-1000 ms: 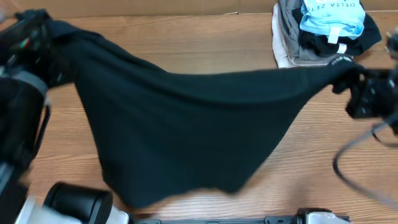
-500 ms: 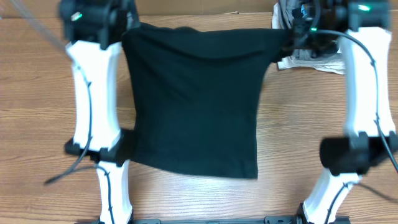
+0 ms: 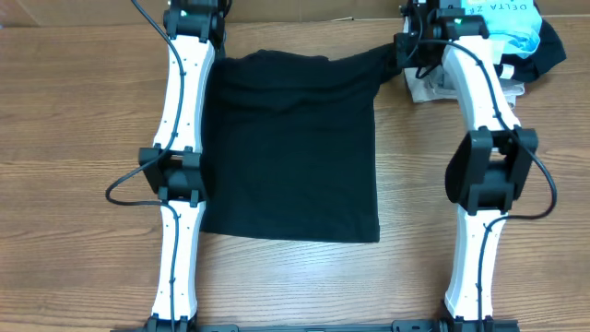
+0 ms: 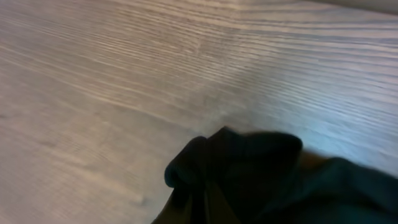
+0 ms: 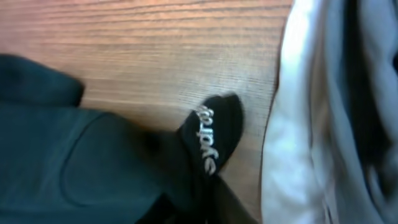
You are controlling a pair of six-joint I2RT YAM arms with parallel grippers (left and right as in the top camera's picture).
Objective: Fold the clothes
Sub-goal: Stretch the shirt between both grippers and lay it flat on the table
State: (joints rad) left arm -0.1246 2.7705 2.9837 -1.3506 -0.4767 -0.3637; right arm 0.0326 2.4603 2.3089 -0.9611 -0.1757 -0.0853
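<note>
At far edge, clamping left gripper point(image 3: 205, 23) and opening right gripper point(image 3: 410, 51) on black T-shirt point(image 3: 290, 148) sleeves. Stretching it flat for folding, just beside garment pile point(image 3: 521, 41).

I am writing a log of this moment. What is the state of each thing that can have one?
shirt: spread flat on table, not yet folded
left hand: shut on its far left corner
right hand: opening on its far right corner
pile: folded, stacked, blue garment on top
</note>
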